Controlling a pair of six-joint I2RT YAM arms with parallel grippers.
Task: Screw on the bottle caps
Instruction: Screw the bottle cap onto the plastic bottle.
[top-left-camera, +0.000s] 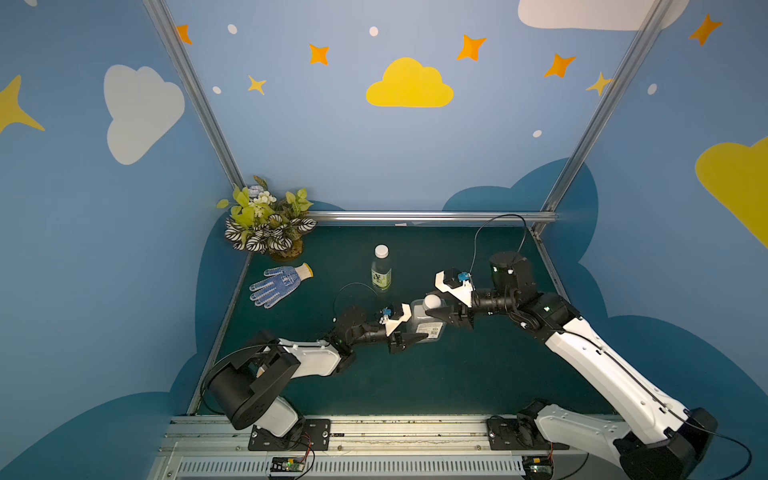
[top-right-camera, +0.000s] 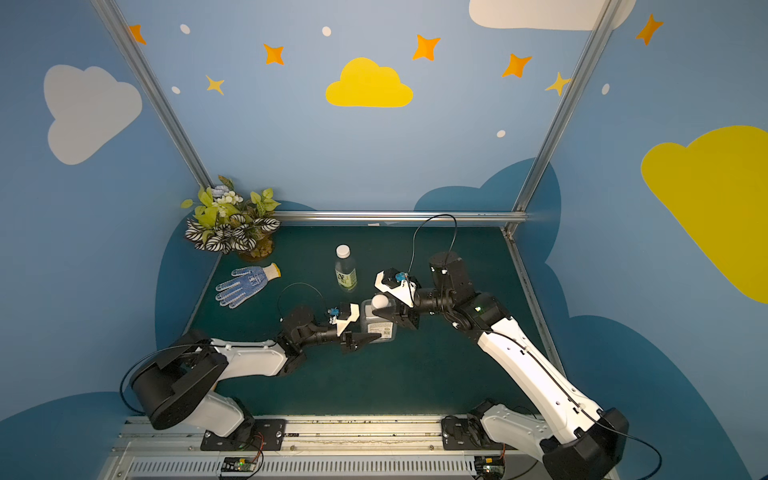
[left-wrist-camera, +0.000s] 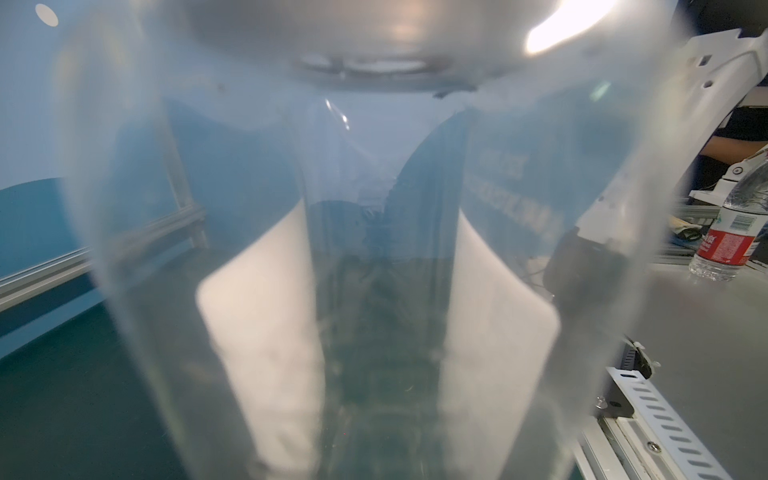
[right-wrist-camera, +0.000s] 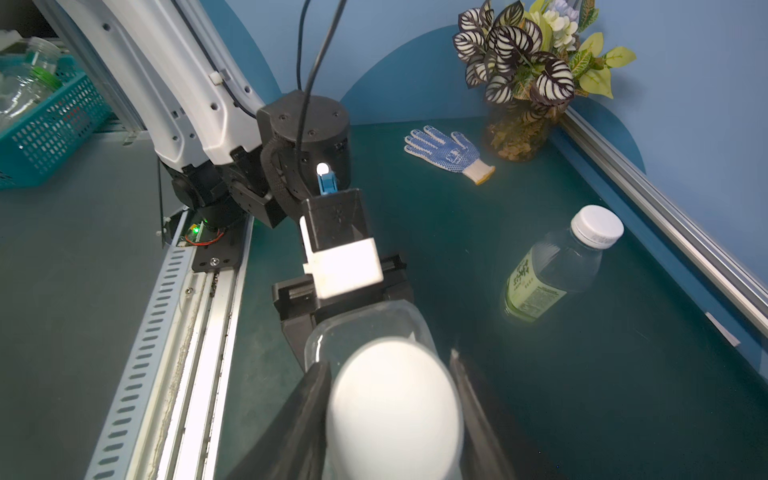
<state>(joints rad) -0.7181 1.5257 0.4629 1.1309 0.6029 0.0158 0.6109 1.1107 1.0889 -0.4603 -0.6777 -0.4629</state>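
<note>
Right wrist view: the right gripper (right-wrist-camera: 389, 359) pinches the white cap (right-wrist-camera: 395, 415) between its 2 fingers (right-wrist-camera: 303, 407), atop the squat bottle (right-wrist-camera: 365, 324), which the left gripper (top-left-camera: 410, 326) clamps by the body at mid-table. The slim bottle (top-left-camera: 381, 274) behind stands capped, so this looks like the 2nd tightening; next, twist while pressing down lightly.

Right gripper (right-wrist-camera: 390, 360) jaws pinch white cap (right-wrist-camera: 395, 415) atop squat bottle (right-wrist-camera: 365, 322)
</note>
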